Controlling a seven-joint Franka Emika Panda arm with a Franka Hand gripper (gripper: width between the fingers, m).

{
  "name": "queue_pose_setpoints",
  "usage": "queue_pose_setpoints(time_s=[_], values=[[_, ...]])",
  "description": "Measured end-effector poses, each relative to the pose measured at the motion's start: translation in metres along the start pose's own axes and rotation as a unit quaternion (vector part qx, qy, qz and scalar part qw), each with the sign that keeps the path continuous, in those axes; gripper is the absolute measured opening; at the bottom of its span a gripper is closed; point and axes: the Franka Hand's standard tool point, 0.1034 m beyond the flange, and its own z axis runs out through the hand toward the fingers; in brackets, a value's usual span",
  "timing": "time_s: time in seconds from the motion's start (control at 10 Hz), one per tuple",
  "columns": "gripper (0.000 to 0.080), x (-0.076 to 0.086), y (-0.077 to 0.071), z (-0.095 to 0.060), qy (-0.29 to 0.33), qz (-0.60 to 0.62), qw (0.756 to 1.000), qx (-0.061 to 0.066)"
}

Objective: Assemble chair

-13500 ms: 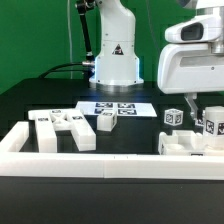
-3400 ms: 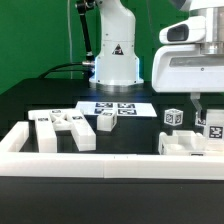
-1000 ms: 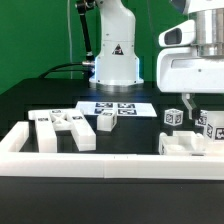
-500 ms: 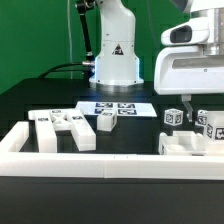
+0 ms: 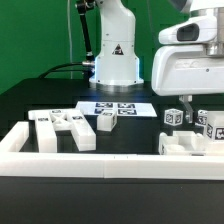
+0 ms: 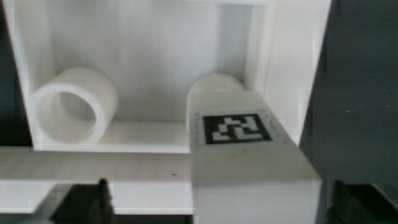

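Between the fingers [image 5: 186, 101] sits a tagged chair part [image 6: 237, 128], down on the table [image 5: 140, 128]. Fingers are still wide open around it; they're not clamped yet. Looks like the grasp is starting.

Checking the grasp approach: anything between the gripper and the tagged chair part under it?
Nothing visible. The gripper hangs above the tagged chair part; the wrist view shows only that part between its jaws. Contact is unclear.
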Motion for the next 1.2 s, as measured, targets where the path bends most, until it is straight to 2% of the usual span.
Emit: queue_pose_setpoints(time_s=[0.1, 0.2, 0.3, 0.7, 1.0, 1.2], values=[[0.0512, 0.0000, 0.0001, 0.0000, 0.000, 0.001, 1.000, 0.000], [0.0373, 0.0000, 0.0000, 0.0001, 0.000, 0.010, 1.000, 0.000], [0.0290, -0.0001, 0.0001, 0.0001, 0.000, 0.018, 1.000, 0.000], [0.0290, -0.0001, -0.0002, 0.0001, 0.000, 0.114, 0.994, 0.001], [0.0291, 0.0002, -0.0001, 0.0004, 0.007, 0.280, 0.960, 0.004], [0.0291, -0.0001, -0.0005, 0.0003, 0.006, 0.388, 0.922, 0.005]])
